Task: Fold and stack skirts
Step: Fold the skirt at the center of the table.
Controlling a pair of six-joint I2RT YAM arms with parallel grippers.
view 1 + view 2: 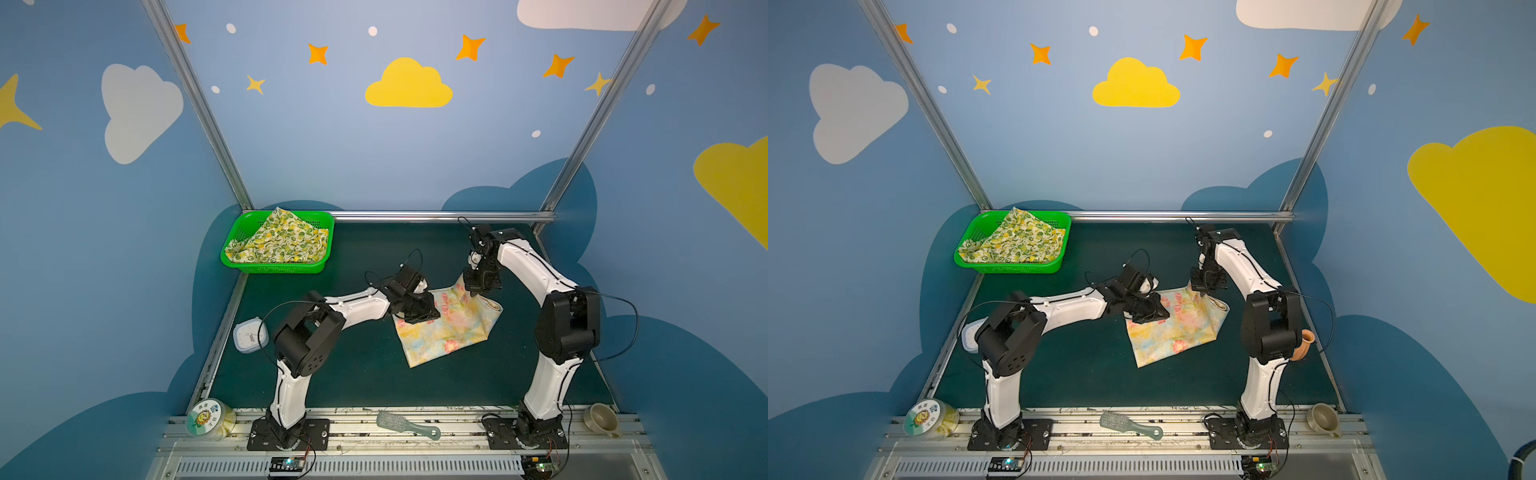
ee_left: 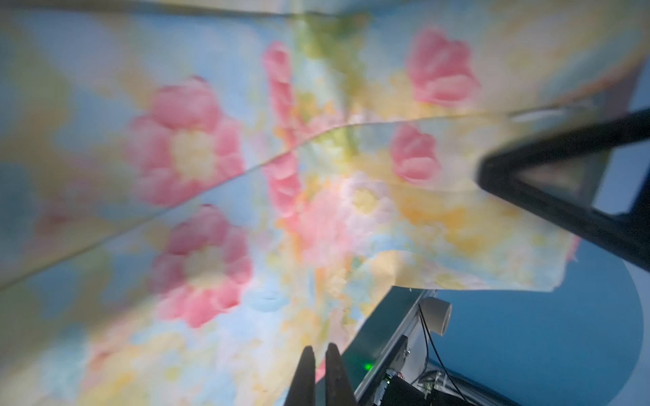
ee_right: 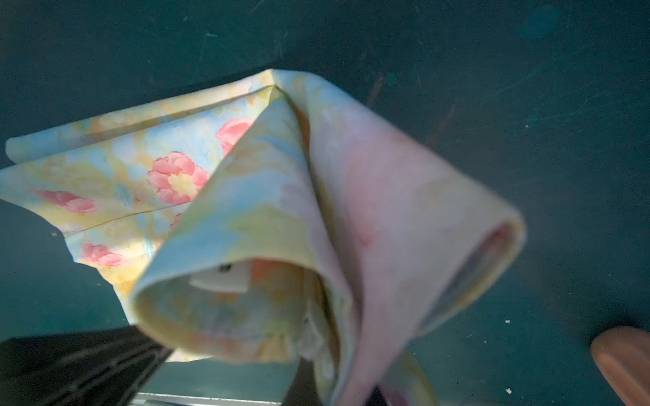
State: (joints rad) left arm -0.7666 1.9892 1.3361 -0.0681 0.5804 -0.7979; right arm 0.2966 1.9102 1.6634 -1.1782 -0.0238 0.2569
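Observation:
The pastel yellow-blue skirt with pink flowers (image 1: 451, 332) (image 1: 1179, 332) lies mostly on the green mat, its far corner lifted by my right gripper. My left gripper (image 1: 430, 313) (image 1: 1158, 313) (image 2: 320, 351) is shut and empty above the skirt. My right gripper (image 1: 473, 293) (image 1: 1200, 293) (image 3: 337, 390) is shut on the far corner, its fingers mostly hidden by cloth. In the right wrist view the flowered skirt (image 3: 267, 197) curls into a loose roll below the grip. The cream lemon skirt (image 1: 278, 243) (image 1: 1015, 243) lies crumpled in the basket.
A green mesh basket (image 1: 232, 264) (image 1: 965, 262) sits at the back left corner. A pale clock (image 1: 248, 334) lies at the left edge. On the front rail are a round tin (image 1: 210, 419), a brush (image 1: 409, 426) and a cup (image 1: 600, 419). A terracotta vase (image 1: 1304, 345) stands behind my right arm.

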